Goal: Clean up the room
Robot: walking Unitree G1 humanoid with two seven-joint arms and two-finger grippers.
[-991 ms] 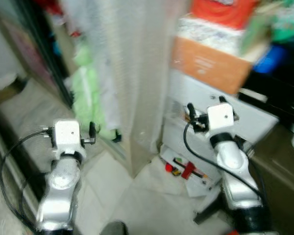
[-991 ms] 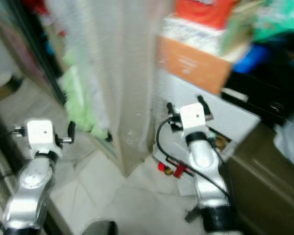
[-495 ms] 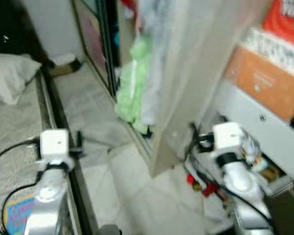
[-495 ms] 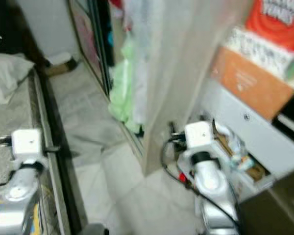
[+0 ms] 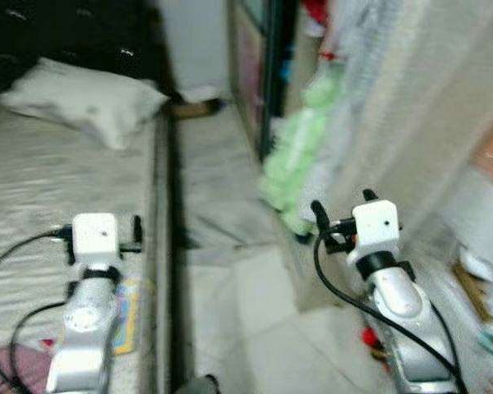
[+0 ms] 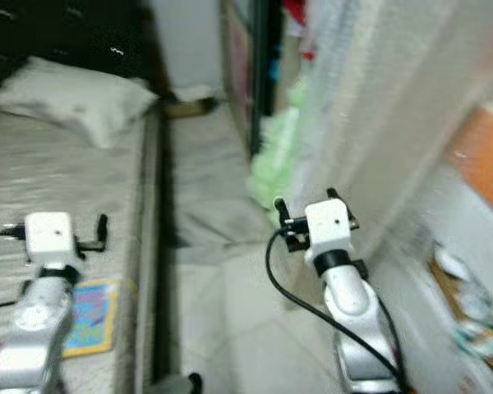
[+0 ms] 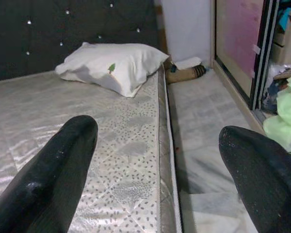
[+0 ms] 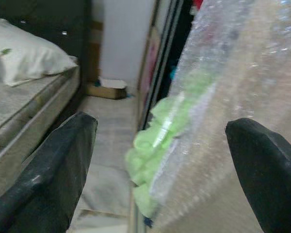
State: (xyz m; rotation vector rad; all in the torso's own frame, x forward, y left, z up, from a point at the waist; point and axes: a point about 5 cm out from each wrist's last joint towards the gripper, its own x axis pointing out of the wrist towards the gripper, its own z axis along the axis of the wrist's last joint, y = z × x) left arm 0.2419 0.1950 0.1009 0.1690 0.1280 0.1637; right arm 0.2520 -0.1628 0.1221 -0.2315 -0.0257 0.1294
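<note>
Both arms are raised in front of me. My left gripper point(image 5: 103, 231) hovers over the edge of a grey mattress point(image 5: 33, 180), fingers open with nothing between them. My right gripper point(image 5: 343, 207) is also open and empty, held over the floor aisle in front of a heap of light green clothing point(image 5: 300, 164). That green clothing point(image 8: 160, 141) lies at the foot of an open wardrobe. A white pillow point(image 7: 111, 65) rests at the head of the bed. A colourful flat book point(image 5: 125, 304) lies on the mattress by my left arm.
A tall panel in bubble wrap point(image 5: 411, 107) leans at the right, close to my right arm. A narrow tiled aisle point(image 5: 218, 213) runs between bed and wardrobe, with a small brown box point(image 7: 182, 73) at its far end. Small red items point(image 5: 370, 336) and an open drawer point(image 5: 481, 283) sit low right.
The camera has swung to the left: the bed and pillow came into view, and the orange box and drawers slid off to the right. Both arms have shifted and turned a little, fingers still open.
</note>
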